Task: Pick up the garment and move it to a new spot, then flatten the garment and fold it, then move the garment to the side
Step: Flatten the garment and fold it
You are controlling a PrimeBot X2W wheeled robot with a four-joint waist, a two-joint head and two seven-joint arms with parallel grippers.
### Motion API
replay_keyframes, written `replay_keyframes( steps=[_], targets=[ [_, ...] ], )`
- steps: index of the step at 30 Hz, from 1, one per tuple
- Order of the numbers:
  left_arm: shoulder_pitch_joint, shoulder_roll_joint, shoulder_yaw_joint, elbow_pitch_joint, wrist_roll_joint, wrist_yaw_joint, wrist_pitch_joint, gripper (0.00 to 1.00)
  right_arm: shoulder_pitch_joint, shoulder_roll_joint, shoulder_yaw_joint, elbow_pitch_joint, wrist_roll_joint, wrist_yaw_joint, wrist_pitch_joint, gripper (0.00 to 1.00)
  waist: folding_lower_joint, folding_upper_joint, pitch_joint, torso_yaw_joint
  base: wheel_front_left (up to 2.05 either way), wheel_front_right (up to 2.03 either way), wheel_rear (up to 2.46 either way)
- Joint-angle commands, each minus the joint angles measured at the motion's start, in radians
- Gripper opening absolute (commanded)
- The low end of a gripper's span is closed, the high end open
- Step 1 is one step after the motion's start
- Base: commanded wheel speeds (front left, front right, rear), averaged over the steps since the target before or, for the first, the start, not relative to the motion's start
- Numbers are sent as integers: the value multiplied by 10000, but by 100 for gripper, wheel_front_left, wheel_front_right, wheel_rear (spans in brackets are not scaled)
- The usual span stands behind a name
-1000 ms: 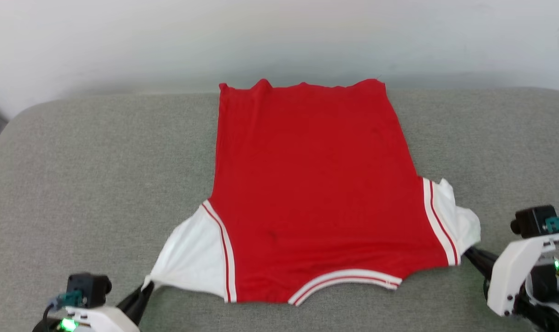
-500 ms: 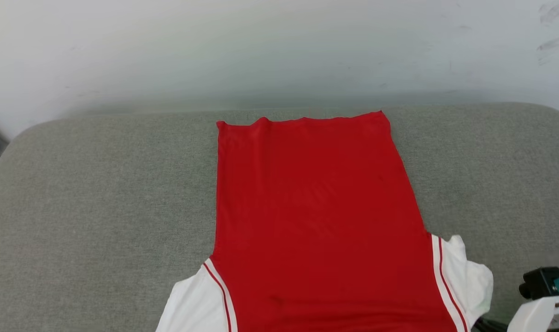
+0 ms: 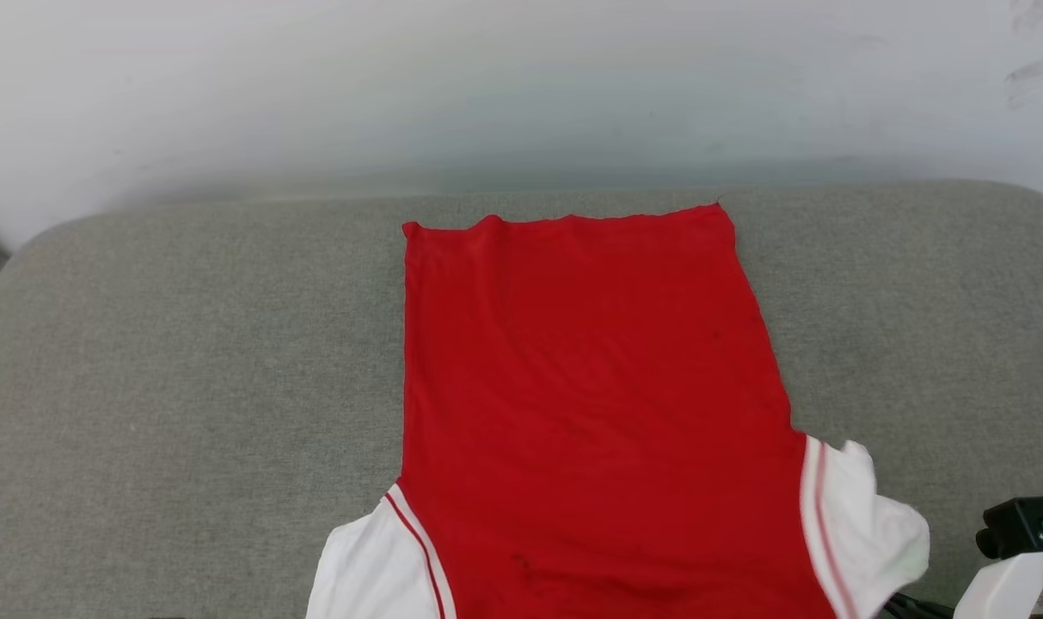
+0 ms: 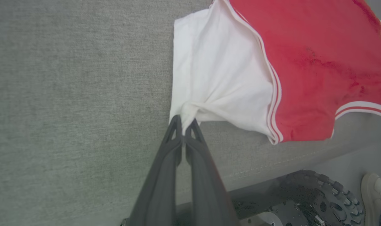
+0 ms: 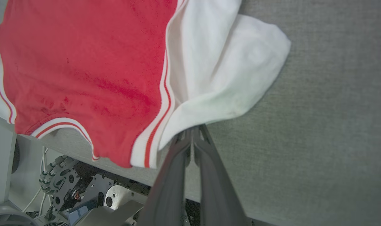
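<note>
We hold the shirt (image 3: 590,413) flat on the grey cushion (image 3: 160,361), its long axis running straight away from us, our left fingers (image 4: 166,163) pinched shut on the left sleeve (image 4: 215,72), our right fingers (image 5: 174,169) opening slightly at the right sleeve (image 5: 234,62), both arms equally near.

Padded and covered in grey woven fabric, with rounded far corners and a stitched seam along the near edge: a table (image 3: 186,361) set against a pale wall (image 3: 521,86). Carries one garment (image 3: 590,387) spread flat, plain red side up, hem toward the far edge, white sleeves and striped neckline at the near edge, right sleeve rumpled
</note>
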Motion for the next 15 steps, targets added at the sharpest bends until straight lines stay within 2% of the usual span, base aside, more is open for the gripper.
replay_keyframes(
  steps=[1,10,15],
  targets=[
    [-124,2,2,-61,59,31,25,0,5,-11,-40,-68,-39,-11,94,100,0,0,75,39,0,0,0],
    [-464,90,-151,-1270,263,256,481,0,-974,-124,-1163,-1643,-162,-8,1834,100,0,0,884,566,0,0,0],
    [-668,245,-227,-2237,465,484,763,0,-2559,305,-1802,-2112,-539,-8,3656,100,0,0,1470,984,0,0,0]
  ],
)
